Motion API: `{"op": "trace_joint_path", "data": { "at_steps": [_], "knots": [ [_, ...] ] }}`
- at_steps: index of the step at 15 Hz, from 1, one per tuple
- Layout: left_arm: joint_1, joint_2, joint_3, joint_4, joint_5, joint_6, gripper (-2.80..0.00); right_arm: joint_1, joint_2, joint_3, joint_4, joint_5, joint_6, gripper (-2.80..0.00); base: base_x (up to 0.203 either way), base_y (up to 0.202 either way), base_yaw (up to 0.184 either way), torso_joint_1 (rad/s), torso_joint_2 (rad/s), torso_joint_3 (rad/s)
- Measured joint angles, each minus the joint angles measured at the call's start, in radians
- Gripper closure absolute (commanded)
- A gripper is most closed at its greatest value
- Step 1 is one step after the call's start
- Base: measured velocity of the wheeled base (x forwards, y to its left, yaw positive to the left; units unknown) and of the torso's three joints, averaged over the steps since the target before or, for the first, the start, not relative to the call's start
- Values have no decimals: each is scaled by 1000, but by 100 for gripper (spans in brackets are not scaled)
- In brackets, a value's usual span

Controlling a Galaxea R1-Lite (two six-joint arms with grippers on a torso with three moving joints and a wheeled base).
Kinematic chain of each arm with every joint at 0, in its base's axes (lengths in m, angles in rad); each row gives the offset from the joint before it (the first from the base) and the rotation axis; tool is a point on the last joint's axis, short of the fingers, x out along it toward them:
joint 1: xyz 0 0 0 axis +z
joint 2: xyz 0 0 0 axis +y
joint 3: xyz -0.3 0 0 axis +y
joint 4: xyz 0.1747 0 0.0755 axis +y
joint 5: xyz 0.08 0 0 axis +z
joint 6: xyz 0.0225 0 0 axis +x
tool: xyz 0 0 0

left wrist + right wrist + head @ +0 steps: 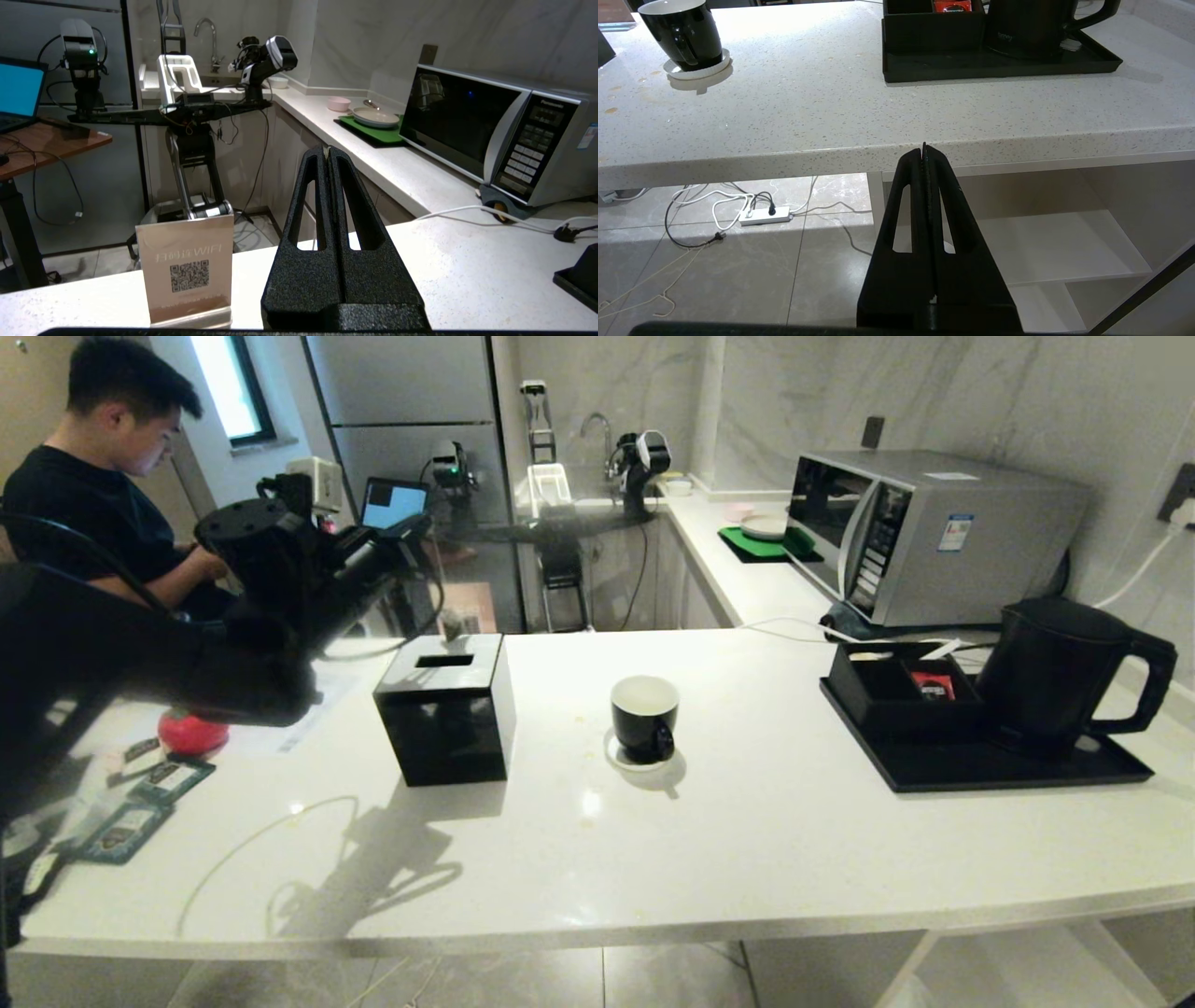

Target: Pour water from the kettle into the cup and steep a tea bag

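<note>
Light is even and fairly bright, coming from overhead, with extra daylight at a window point(233, 387) far left in the head view. The desk point(747, 840) shows small glare spots and soft shadows under the cup point(644, 717) and tissue box point(448, 707). The left arm point(140, 653) is blurred up close, and straight edges bow near the head view's borders.

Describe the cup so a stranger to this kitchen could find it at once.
Start at the long white counter with the microwave at its far right. Near the counter's middle, between the black cube-shaped tissue box and the black tray bearing the kettle, stands the cup. It is small, glossy black, white inside, and alone sits on a round white coaster.
</note>
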Motion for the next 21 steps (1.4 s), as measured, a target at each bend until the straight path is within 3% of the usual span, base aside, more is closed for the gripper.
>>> {"op": "trace_joint_path", "data": {
  "at_steps": [8, 21],
  "knots": [
    [-4, -35, 11, 23, 3, 1, 0, 0, 0, 0, 0, 0, 0, 0, 0, 0, 0, 0, 0, 0],
    [-3, -104, 200, -20, 8, 4, 0, 0, 0, 0, 0, 0, 0, 0, 0, 0, 0, 0, 0, 0]
  ]
}}
